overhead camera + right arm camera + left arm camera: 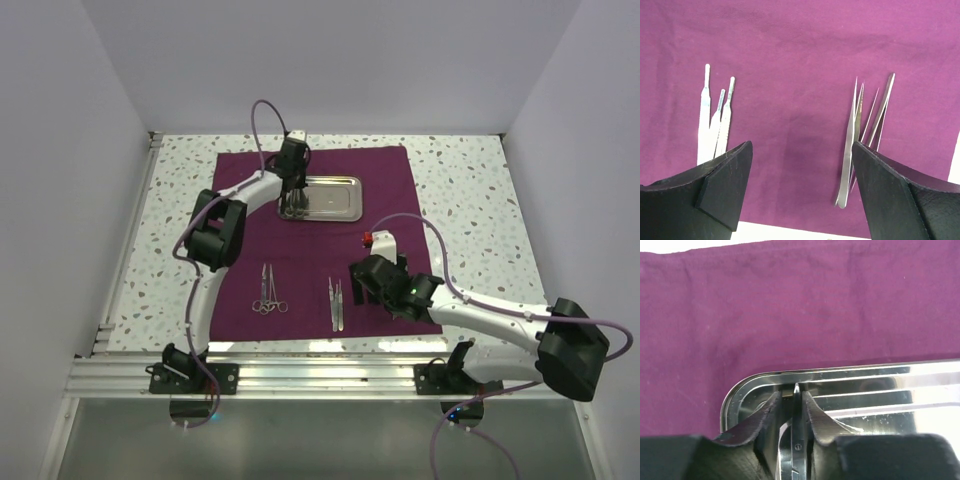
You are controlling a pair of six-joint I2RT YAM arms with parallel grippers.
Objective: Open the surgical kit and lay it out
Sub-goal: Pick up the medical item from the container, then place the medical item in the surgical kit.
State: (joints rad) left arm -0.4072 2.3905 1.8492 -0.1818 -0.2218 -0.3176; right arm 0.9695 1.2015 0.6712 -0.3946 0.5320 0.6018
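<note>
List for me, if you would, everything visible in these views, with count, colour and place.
cloth: one, dark magenta, spread flat on the speckled table.
tray: one, shiny steel, far middle of the cloth.
thin instrument: one, steel, at the tray's left end.
ring-handled instruments: two or three, silver, near left of the cloth.
tweezers: a small bunch, silver, near right of the cloth.
flat handles: three, silver, beside the tweezers.
left gripper: black, jaws narrow around the thin instrument; contact unclear.
right gripper: black, open, empty, over the tweezers and flat handles.
</note>
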